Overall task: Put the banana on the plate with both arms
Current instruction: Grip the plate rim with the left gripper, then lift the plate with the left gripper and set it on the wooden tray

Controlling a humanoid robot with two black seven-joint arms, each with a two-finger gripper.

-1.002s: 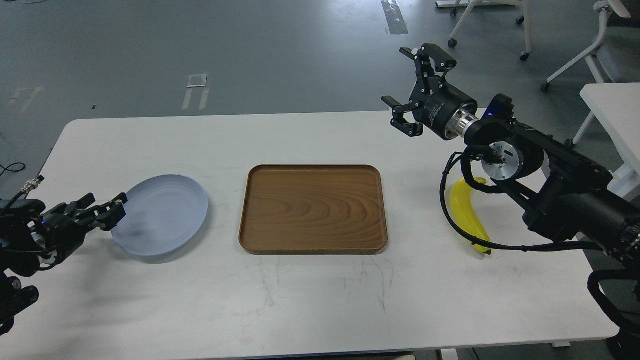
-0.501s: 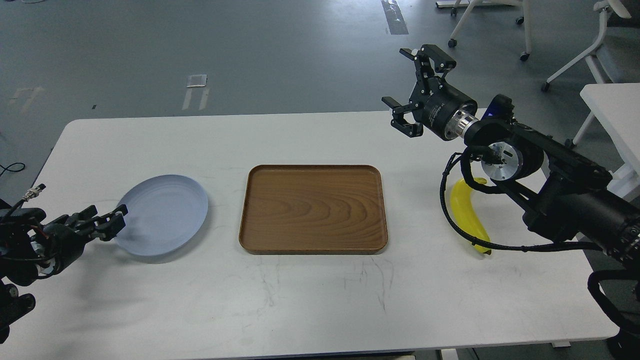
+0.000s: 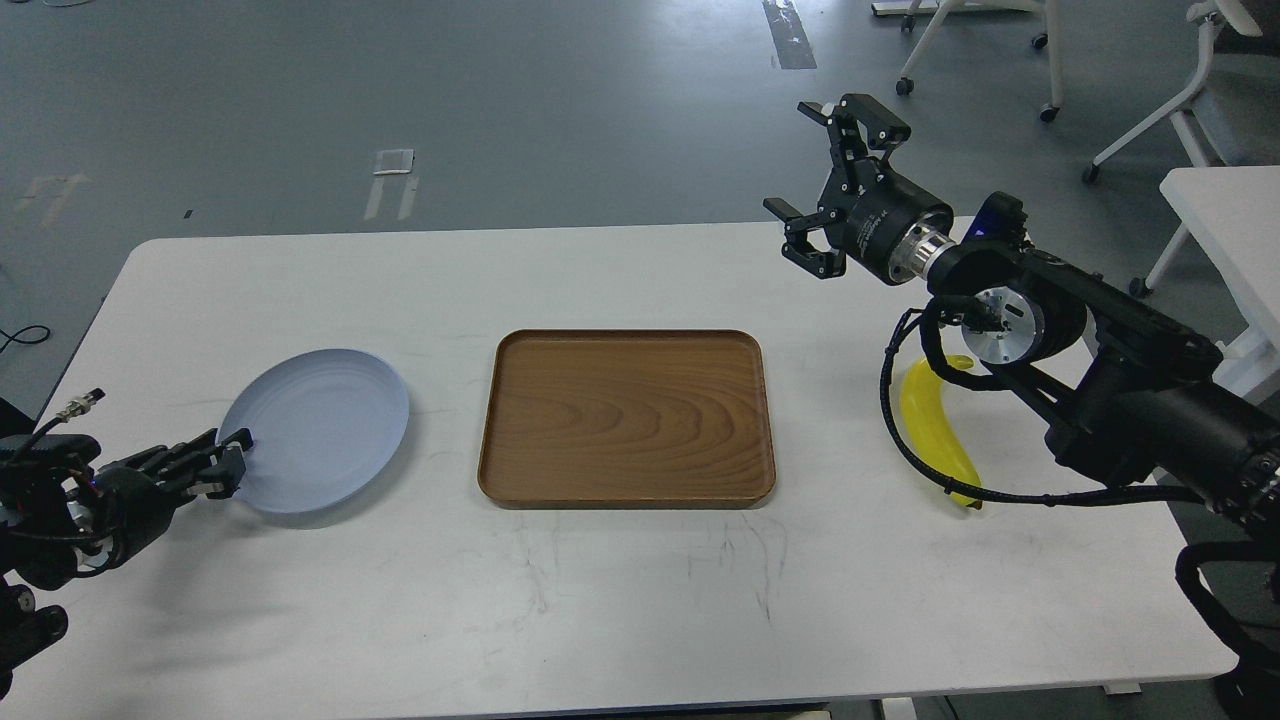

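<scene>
The banana (image 3: 932, 432) lies on the white table (image 3: 620, 590) at the right of the frame, its long axis running from upper left, under my forearm and its looped cable, to a tip at lower right. My right gripper (image 3: 822, 190) hangs in the upper right of the frame with its 2 fingers spread apart and holding nothing, so the fruit sits below it and to its right, back toward my own elbow. The plate (image 3: 315, 425) rests at the left, well apart from the banana, with the wooden tray (image 3: 626, 415) between them. My left gripper (image 3: 222, 465) sits at the plate's lower-left rim; it grips the rim. The right arm is plainly nearer the banana.
</scene>
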